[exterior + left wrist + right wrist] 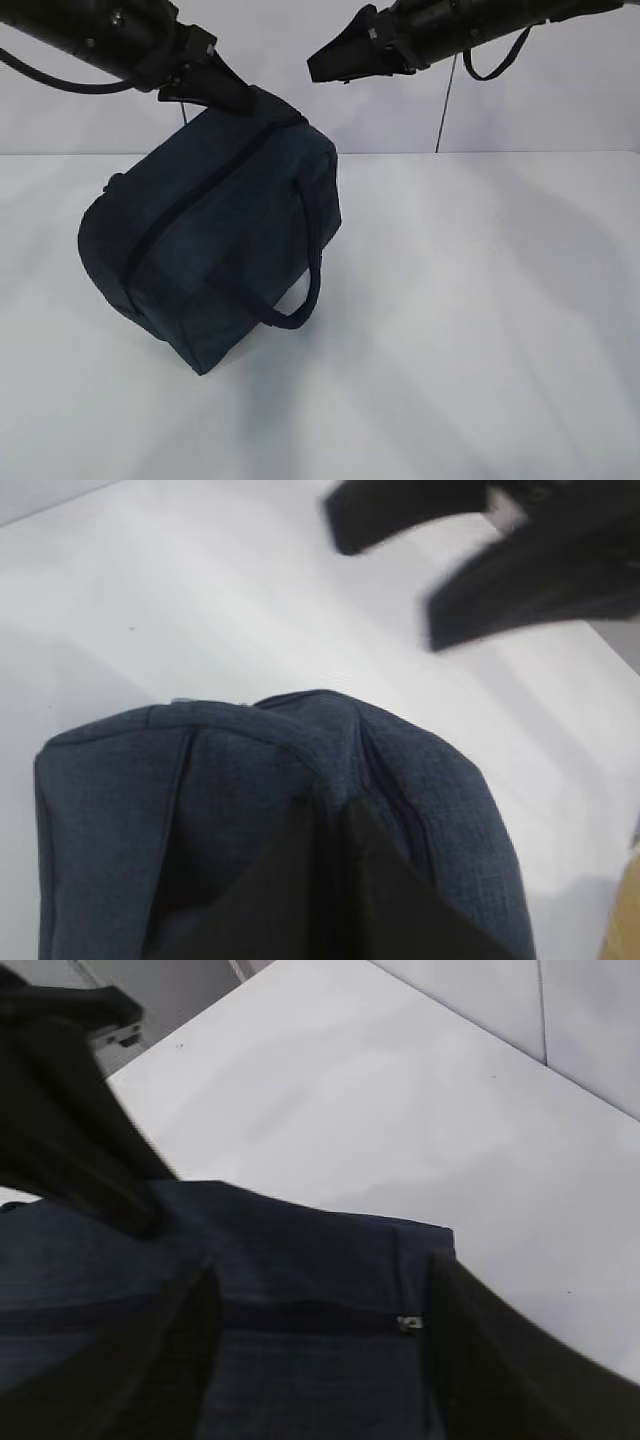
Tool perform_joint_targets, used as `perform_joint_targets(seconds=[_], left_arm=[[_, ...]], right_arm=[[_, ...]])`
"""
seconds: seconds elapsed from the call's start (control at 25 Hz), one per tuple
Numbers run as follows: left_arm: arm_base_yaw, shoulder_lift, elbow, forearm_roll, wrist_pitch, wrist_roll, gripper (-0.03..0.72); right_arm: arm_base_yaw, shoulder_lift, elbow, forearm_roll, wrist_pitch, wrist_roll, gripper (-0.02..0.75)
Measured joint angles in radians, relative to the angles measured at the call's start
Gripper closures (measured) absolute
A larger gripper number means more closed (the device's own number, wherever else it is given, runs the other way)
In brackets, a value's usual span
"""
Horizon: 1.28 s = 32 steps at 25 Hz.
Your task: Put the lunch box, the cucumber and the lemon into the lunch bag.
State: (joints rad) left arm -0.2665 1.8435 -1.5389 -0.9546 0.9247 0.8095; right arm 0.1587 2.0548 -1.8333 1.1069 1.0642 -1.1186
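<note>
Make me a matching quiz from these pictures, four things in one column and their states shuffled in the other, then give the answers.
Things:
1. lunch bag
2. left claw
3. right claw
4. strap handle

States:
A. open, in the air near the bag's top, not touching it
B. tilted, zipper shut, only its low corner on the table
C. hanging in a loop down the bag's side
D. shut on the fabric at the bag's top

Pairs: 1-B, 2-D, 3-A, 4-C
</note>
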Motion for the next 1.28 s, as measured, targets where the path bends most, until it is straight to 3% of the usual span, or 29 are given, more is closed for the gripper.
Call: perform_joint_targets(seconds=[0.28, 0.4, 0.48, 0.64, 0.72, 1.0, 1.28], left_arm=[[-0.003, 0.08, 0.0, -0.053, -0.124, -0.004, 0.665], [-0.003, 0.104, -0.002, -0.069, -0.145, -0.004, 0.621], [-0.003, 0.114, -0.004, -0.073, -0.152, -0.004, 0.53], [-0.003, 0.12, -0.006, -0.08, -0.152, -0.004, 0.225], [-0.003, 0.12, -0.006, -0.086, -0.145, -0.006, 0.137], [-0.003, 0.094, -0.008, -0.058, -0.072, -0.041, 0.103], [-0.003, -0.096, -0.008, 0.201, 0.083, -0.227, 0.102]], right_arm=[[-0.001, -0.037, 0.0, -0.029, 0.029, 0.021, 0.252], [-0.001, -0.045, 0.0, -0.054, 0.032, 0.031, 0.252], [-0.001, -0.055, 0.0, -0.075, 0.033, 0.045, 0.252], [-0.001, -0.078, 0.0, -0.14, 0.042, 0.083, 0.252], [-0.001, -0.093, 0.0, -0.18, 0.046, 0.106, 0.252], [-0.001, -0.169, 0.0, -0.331, 0.09, 0.229, 0.252], [0.042, -0.26, 0.0, -0.551, 0.164, 0.44, 0.252]])
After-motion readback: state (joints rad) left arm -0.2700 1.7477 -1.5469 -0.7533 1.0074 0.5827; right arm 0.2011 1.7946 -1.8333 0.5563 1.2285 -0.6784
